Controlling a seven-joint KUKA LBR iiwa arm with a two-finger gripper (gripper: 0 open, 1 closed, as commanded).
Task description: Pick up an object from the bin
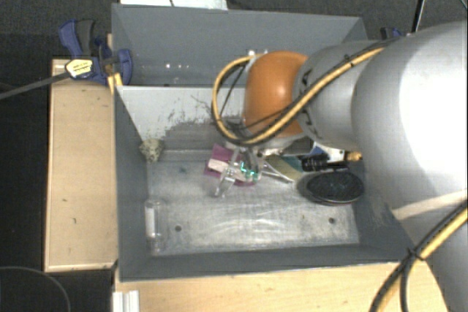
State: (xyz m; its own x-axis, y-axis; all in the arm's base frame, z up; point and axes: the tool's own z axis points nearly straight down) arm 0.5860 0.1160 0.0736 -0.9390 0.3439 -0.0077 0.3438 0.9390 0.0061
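Observation:
My gripper (236, 174) is low in the middle of the bin, just under the arm's orange cover. It sits right against a purple block (219, 157), which lies at its upper left. A small teal piece (251, 174) shows at the gripper's right side; whether it is held I cannot tell. Just right of the gripper lies a flat pale yellow-green thing (281, 169).
A black round disc (334, 187) lies at the bin's right, with a black and white tube (324, 161) above it. A small beige lump (151, 150) sits in the far left corner. A clear plastic piece (152, 220) lies near the front left.

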